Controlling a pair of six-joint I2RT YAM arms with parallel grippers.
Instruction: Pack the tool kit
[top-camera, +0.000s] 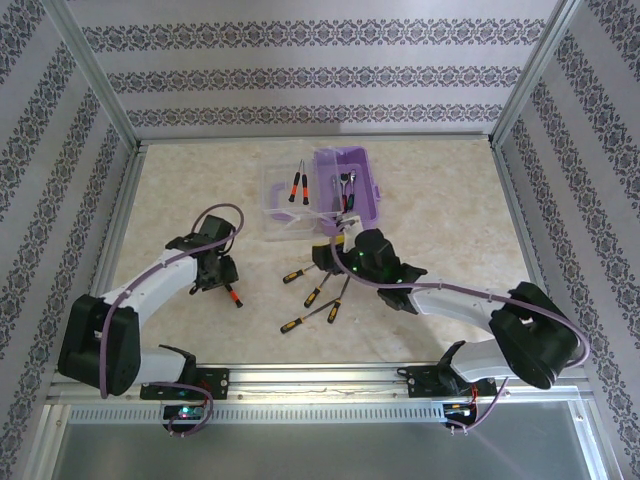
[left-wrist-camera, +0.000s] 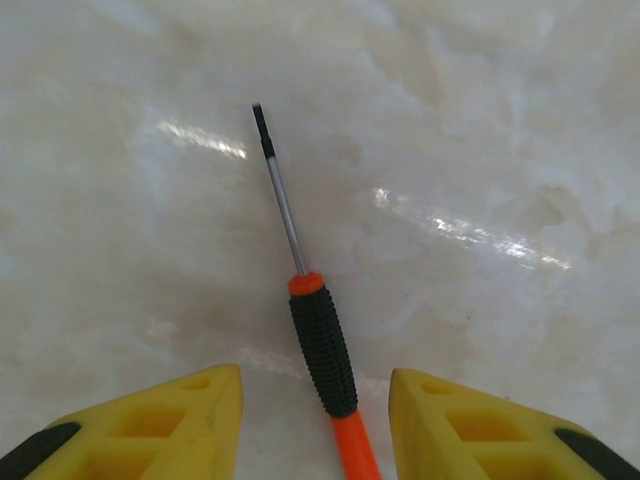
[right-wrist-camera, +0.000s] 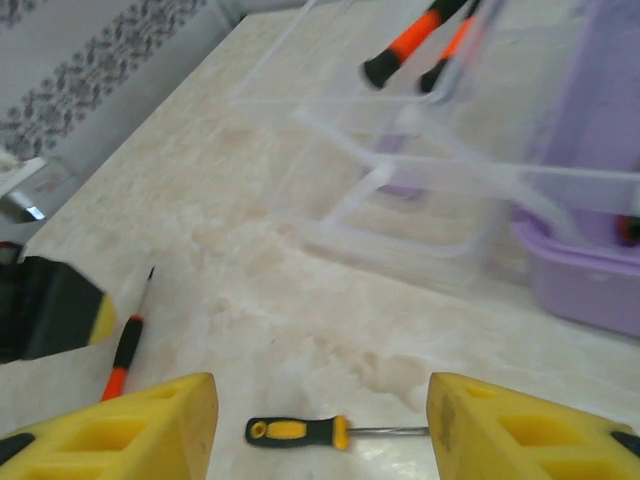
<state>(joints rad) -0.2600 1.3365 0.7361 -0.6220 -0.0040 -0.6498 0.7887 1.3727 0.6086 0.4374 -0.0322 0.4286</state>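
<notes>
Packing was judged partial: screwdrivers (top-camera: 316, 293) were left outside the tool kit (top-camera: 365, 160). Left gripper (left-wrist-camera: 315, 395) and right gripper (right-wrist-camera: 320, 395) were spread, nothing pinched.

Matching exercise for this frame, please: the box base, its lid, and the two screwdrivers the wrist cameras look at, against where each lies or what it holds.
Things
1. lilac base
2. clear lid
3. orange-and-black screwdriver
4. yellow-and-black screwdriver

Places or states
A. flat on the table, ungripped, between the open jaws of the left gripper
B. carries two orange-handled screwdrivers
C. holds a silver-headed tool
D. on the table, framed by the open jaws of the right gripper

Pairs: 1-C; 2-B; 3-A; 4-D
</notes>
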